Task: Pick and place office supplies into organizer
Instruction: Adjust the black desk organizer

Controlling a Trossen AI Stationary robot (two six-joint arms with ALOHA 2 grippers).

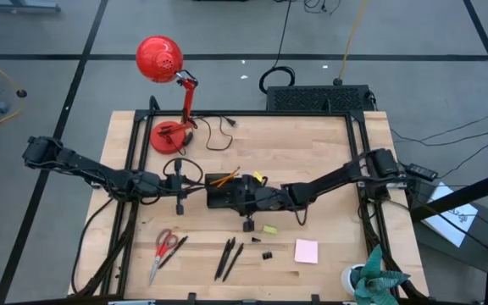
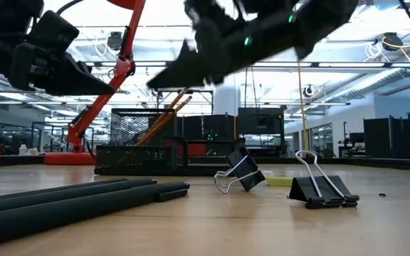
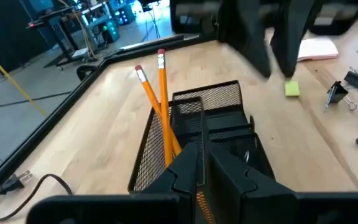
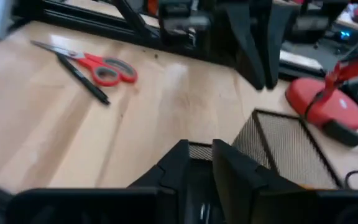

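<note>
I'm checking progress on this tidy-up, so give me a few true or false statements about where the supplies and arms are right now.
1. Two orange pencils stand in the organizer. True.
2. The scissors are already in the organizer. False: they lie on the table near its front edge.
3. The pink sticky-note pad lies on the table, outside the organizer. True.
4. The right gripper is parked far from the organizer. False: it is right at it.
5. The left gripper is beside the organizer. True.

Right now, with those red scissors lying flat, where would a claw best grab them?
Probably at the middle of the scissors, near the pivot, coming straight down. They lie flat on the table, with a black pen close beside the handles.
</note>
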